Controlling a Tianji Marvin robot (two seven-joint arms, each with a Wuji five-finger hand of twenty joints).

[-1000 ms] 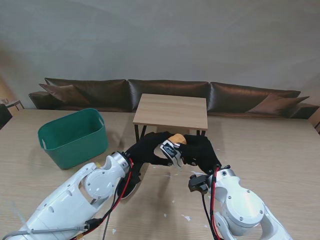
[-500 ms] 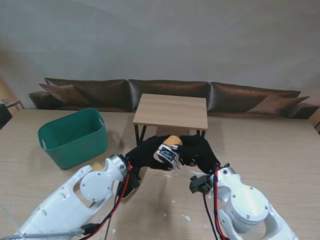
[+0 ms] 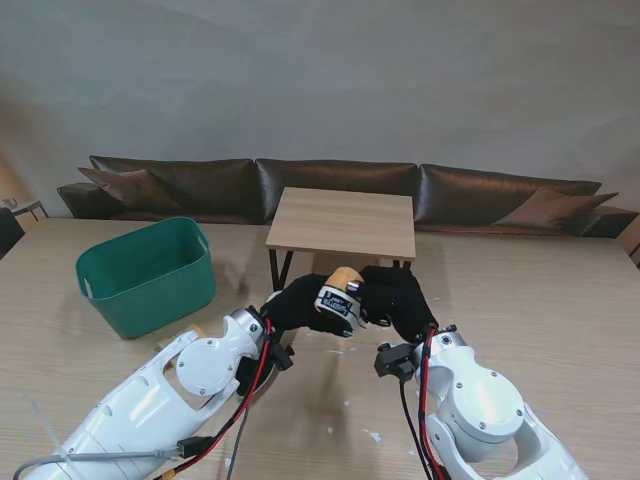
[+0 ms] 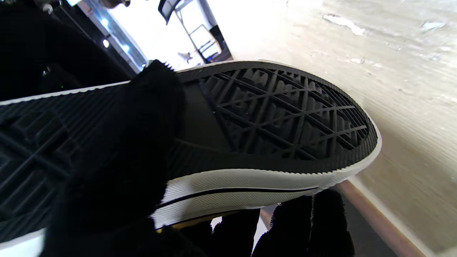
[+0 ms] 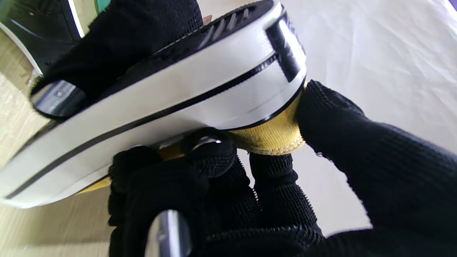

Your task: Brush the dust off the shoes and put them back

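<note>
The left hand (image 3: 300,305) is still closing and the right hand (image 3: 397,300) is closed on the shoe (image 3: 340,297) between them (no brush visible), so brushing seems next.

Shoe (image 3: 340,296) upper mostly hidden by both gloved hands; sole cut off at the left wrist view's edge; no brush can be made out.

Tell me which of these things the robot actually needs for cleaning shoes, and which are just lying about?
Needed:
yellow canvas shoe with white rubber sole
left hand and right hand, the right gripping it, the left still closing on it
second black shoe

Lying about:
green plastic basket
small wooden side table
dark brown leather sofa
</note>
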